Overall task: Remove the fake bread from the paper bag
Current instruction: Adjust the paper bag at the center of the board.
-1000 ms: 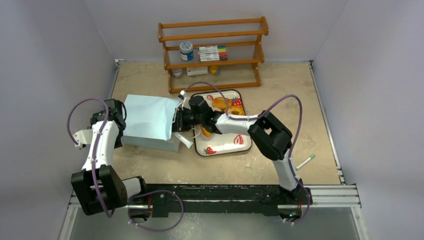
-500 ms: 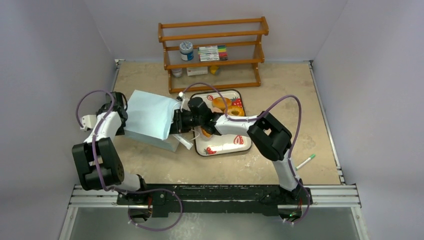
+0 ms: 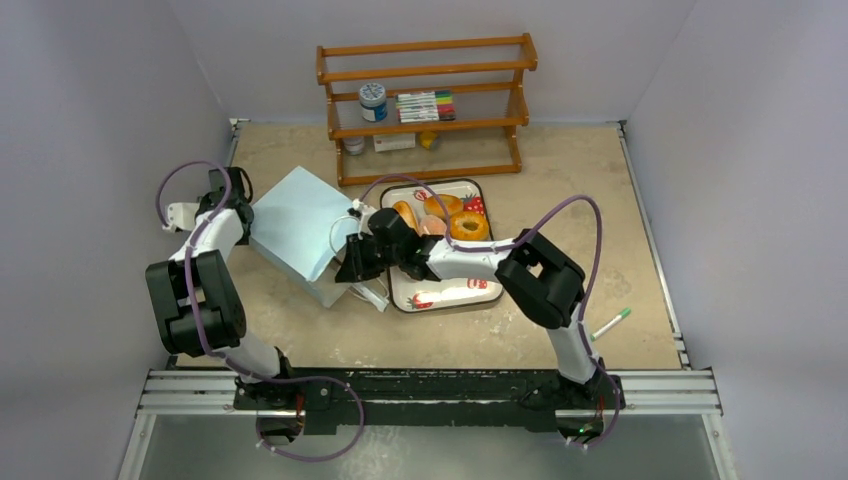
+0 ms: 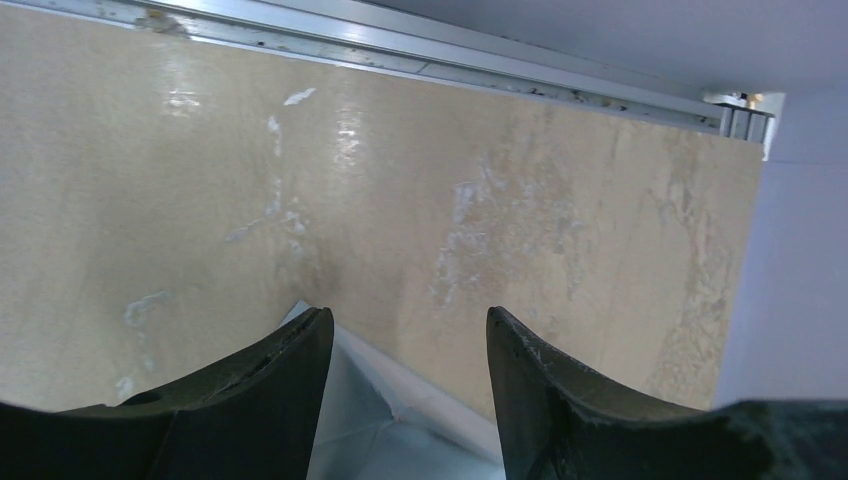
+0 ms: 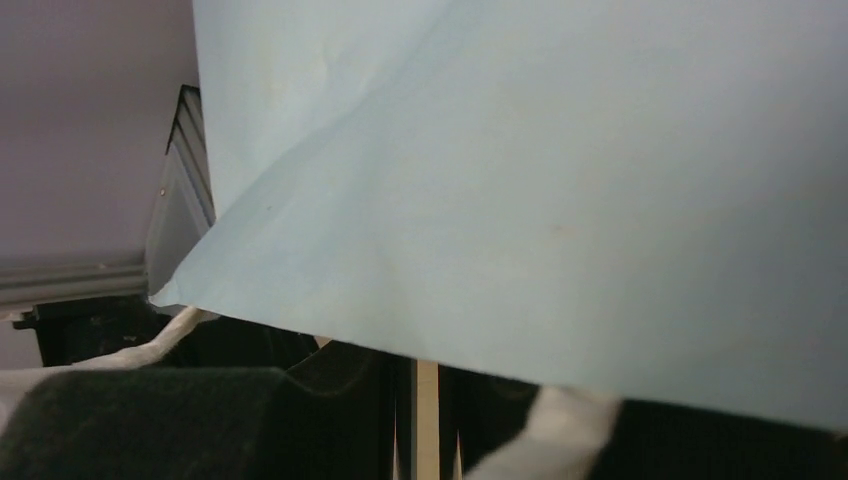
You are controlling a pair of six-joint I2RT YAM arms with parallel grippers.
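**Between the two grippers: paper bag tilted, bread on the tray**

At the left gripper [image 3: 243, 203] we see the closed end of the paper bag [image 3: 290, 220]. Its wrist view shows both fingers [image 4: 265, 390] drawn part-way in, with a pale corner of the bag spanning the gap from one to the other. We read these jaws as not clamped on that corner. At the bag's mouth, the opposite end, sits the right gripper [image 3: 352, 262], just beside a thin white cord handle [image 3: 338, 228]. Its own camera is filled by the blue sheet directly above the jaws, and the fingers are dark blurs, so we cannot tell how those jaws stand. Behind the right gripper, alongside its arm, lies the strawberry-print tray [image 3: 455, 293] carrying the fake bread [image 3: 468, 226]: a long loaf [image 3: 405, 214], a ring, an oval bun and a pinkish oval. Whether any piece is inside the bag we cannot see.
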